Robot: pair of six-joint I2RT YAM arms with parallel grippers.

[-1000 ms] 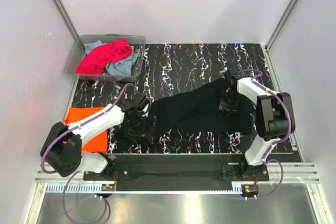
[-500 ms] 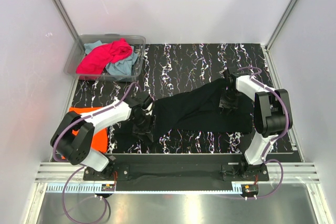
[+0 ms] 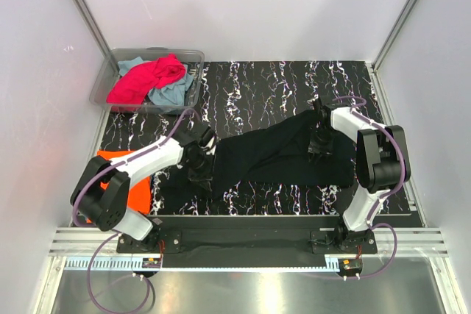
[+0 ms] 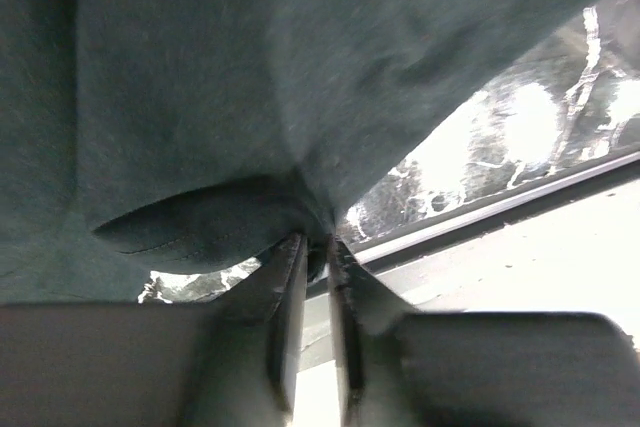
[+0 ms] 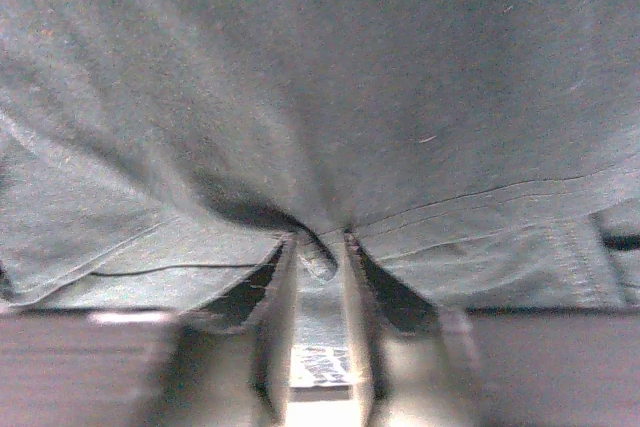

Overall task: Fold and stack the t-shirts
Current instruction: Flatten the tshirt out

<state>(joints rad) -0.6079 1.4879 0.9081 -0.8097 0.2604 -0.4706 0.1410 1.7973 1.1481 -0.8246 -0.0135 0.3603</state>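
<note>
Tension is what matters here: the left gripper (image 4: 312,252) is clenched on a bunched fold at the left end of the black t-shirt (image 3: 272,156). The right gripper (image 5: 320,247) is clenched on cloth by a stitched hem at its right end, and the shirt lies slantwise across the marbled mat (image 3: 280,82). I'd judge the fold goes best if both arms lift and travel together at even height, taut but not tugging cloth from either pinch, while the orange t-shirt (image 3: 136,193) lies beside the left arm and the pink t-shirt (image 3: 147,79) and blue t-shirt (image 3: 173,93) sit in the bin (image 3: 193,55).
</note>
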